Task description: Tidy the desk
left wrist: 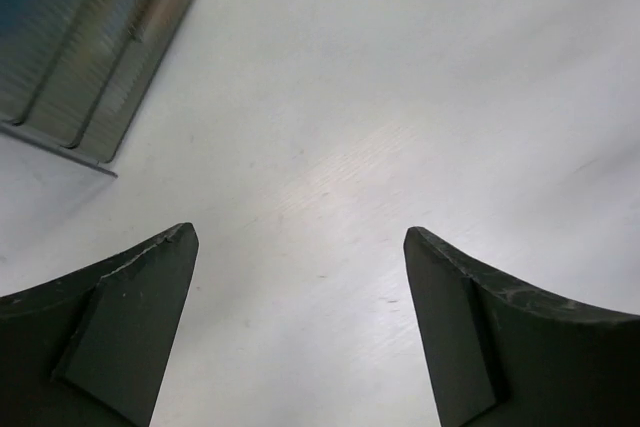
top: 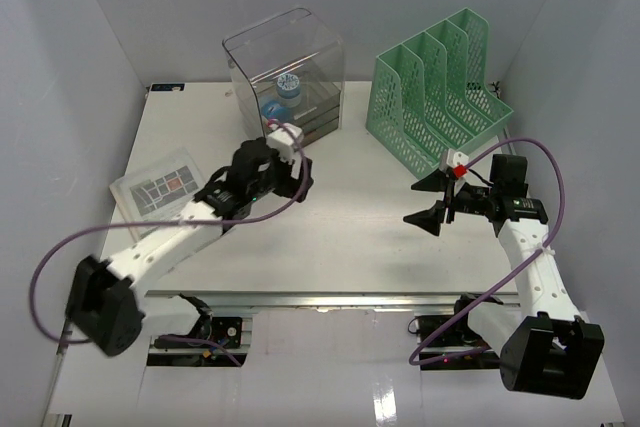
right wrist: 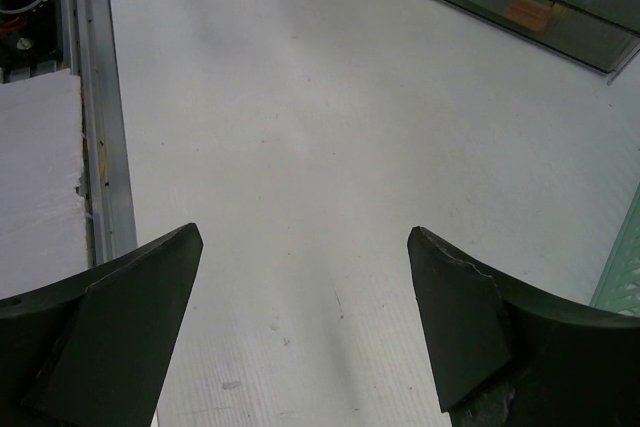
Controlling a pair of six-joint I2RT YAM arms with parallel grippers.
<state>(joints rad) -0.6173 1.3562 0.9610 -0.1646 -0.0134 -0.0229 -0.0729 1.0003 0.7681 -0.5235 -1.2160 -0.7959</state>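
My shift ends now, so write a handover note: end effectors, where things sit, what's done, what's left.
Left end effector: open, empty, over the white rectangular desk near the smoky clear plastic drawer box.
Right end effector: open, empty, near the green mesh file rack.
Done: cannot tell from here.
Left: flat clear plastic case lies loose at the desk's left side; probably needs storing.

**Two arms poised over a white desk**

The left gripper [top: 292, 175] sits centre-left in the frame, just below the clear drawer box [top: 285, 67] at upper centre. The right gripper [top: 430, 199], jaws spread with nothing between them, hangs right of centre below the green rack [top: 435, 97]. A flat clear case [top: 158, 187] lies at the desk's [top: 350, 247] left edge.
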